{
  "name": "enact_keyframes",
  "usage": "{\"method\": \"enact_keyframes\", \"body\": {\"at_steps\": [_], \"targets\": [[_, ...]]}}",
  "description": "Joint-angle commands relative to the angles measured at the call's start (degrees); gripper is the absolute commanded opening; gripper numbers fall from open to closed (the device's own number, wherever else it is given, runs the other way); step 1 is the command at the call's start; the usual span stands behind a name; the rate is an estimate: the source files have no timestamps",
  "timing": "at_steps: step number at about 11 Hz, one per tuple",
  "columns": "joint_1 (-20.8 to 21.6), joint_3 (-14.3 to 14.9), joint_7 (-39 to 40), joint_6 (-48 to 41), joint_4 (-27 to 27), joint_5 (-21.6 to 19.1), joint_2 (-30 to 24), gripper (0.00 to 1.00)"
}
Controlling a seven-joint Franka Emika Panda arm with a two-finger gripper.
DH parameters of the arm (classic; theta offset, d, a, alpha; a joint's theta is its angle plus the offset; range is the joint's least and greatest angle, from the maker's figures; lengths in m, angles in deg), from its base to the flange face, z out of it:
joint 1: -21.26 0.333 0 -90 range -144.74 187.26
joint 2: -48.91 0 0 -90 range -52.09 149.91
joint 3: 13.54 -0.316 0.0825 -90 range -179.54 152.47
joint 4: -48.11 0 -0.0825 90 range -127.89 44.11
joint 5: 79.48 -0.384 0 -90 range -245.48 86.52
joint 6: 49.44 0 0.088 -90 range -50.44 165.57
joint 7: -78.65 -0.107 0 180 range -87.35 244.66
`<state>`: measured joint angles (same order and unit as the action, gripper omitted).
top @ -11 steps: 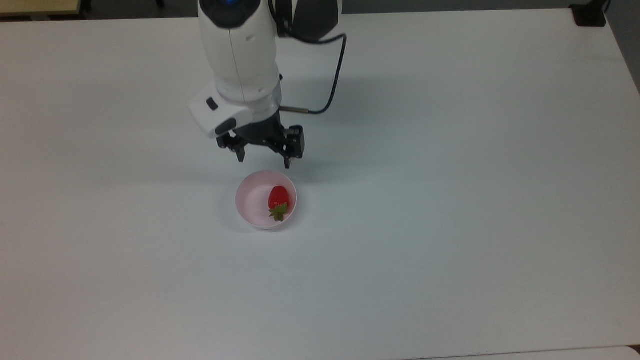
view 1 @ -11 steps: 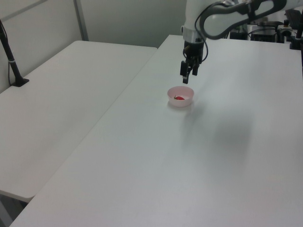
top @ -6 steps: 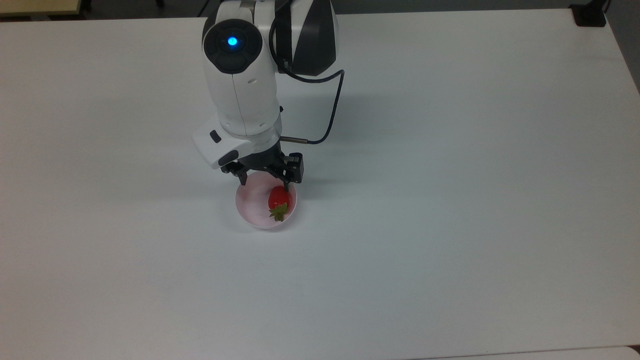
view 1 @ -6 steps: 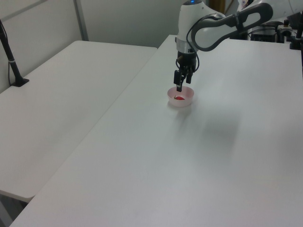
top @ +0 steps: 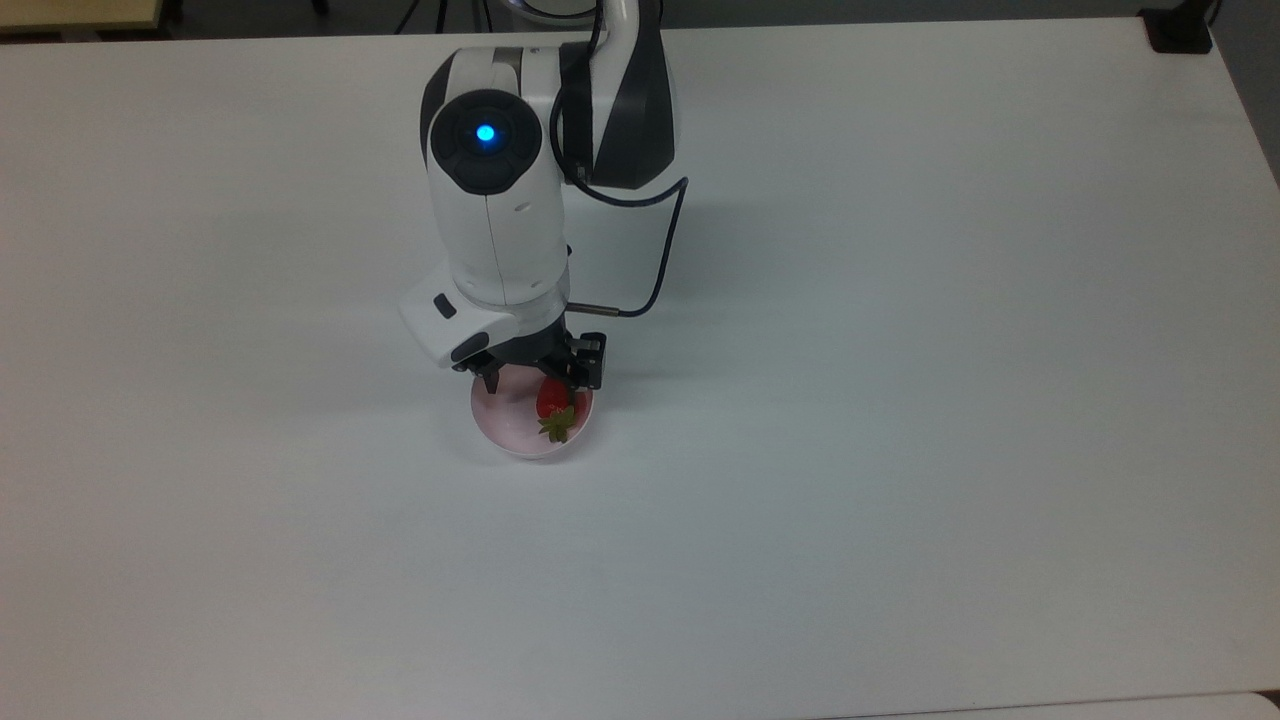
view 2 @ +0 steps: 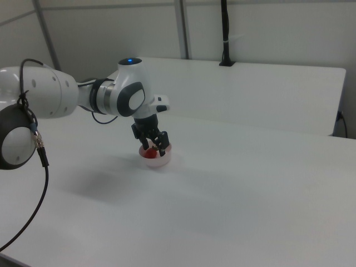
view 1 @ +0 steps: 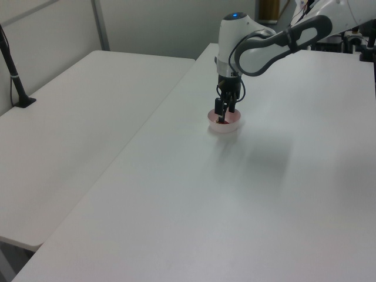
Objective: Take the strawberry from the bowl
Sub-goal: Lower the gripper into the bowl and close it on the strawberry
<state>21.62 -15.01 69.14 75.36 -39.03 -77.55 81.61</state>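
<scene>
A pale-pink bowl [top: 515, 445] sits on the white table [top: 900, 400], a little to the top view's left of centre. Inside it lies a red strawberry [top: 551, 403], its green cap pointing toward the top view's bottom. My gripper [top: 531, 386] is lowered into the bowl's far half, open, with one finger on each side of the strawberry's red end. The left view has the gripper [view 1: 222, 117] dipped into the bowl [view 1: 227, 128]. From the right view, the gripper [view 2: 154, 147] stands over the bowl [view 2: 159, 163], with the strawberry [view 2: 148, 153] red beneath it.
The white arm [top: 495, 210] leans in from the top view's upper edge, a black cable [top: 660, 260] looping beside it. A second white table [view 1: 76, 135] adjoins at the left view's left, with a black post [view 1: 14, 76] on it.
The gripper has come down from above the bowl's far rim into the bowl. It stayed open, and its fingers now straddle the strawberry. Bowl and strawberry have not moved.
</scene>
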Motion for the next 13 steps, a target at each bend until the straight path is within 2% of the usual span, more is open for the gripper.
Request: {"method": "enact_keyframes", "body": {"at_steps": [1,4,8,12,13], "targets": [[0.52,0.24,-1.30,1.68,0.74,1.15,1.48,0.81],[0.52,0.15,-1.39,2.12,0.74,1.15,2.10,0.74],[0.52,0.15,-1.22,2.12,0.48,1.15,2.10,0.50],[0.44,0.15,-1.48,1.07,0.74,0.19,-0.79,0.46],[0.44,-0.02,-1.48,-2.07,0.83,0.01,-1.76,0.46]]}}
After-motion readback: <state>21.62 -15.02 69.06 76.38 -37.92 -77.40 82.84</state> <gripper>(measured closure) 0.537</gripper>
